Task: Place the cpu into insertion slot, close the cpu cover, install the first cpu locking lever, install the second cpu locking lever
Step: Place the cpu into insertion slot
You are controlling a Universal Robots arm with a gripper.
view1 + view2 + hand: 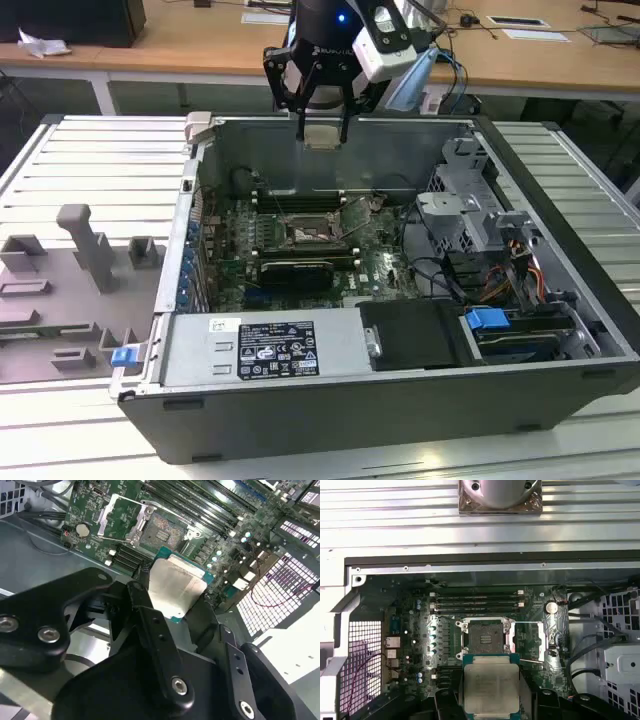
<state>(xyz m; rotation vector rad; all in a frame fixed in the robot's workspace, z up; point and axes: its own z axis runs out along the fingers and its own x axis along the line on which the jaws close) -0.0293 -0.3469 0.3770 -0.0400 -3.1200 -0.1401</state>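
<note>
Well, the biggest thing here is the open computer case, lying on its side on a slatted metal table. A grey fixture tray lies beside it on the exterior view's left. Inside the case, a black-labelled power supply box sits along the near wall, and the green motherboard covers the floor behind it. The arm's black gripper hangs over the far side of the case, well above the board. Its two fingers are pinched on opposite edges of the cpu, which is carried flat with its pale metal top up. Amid the board, the insertion slot lies uncovered, its dark centre bare in both wrist views. The cpu cover is swung open to one side of the socket, and green board shows through its window. In the first wrist view the cpu sits between the finger pads, apart from the slot and not yet in it.
</note>
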